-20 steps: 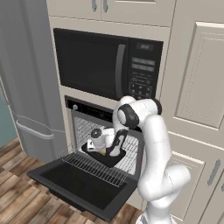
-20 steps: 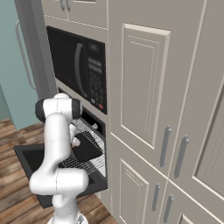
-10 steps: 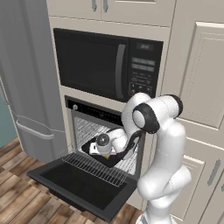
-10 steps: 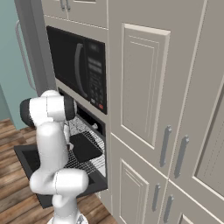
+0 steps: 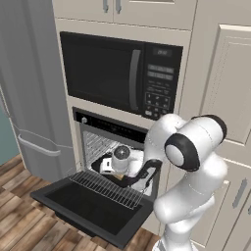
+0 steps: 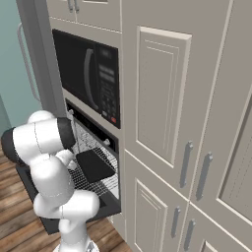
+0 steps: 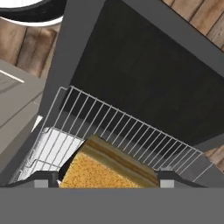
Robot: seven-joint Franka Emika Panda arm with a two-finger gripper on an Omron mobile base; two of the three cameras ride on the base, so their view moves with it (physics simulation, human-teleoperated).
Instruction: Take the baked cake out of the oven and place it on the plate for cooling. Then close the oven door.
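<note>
The golden-brown square cake (image 7: 107,168) sits between my pincer's (image 7: 108,178) dark fingertips (image 7: 46,178), gripped, just above the pulled-out silver wire rack (image 7: 127,127). Below lies the wide black drop-down oven door (image 5: 93,208), open flat before the black built-in oven (image 5: 115,135).

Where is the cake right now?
In the hand view the cake sits at the bottom between the fingers, above the pulled-out rack and the open oven door.
</note>
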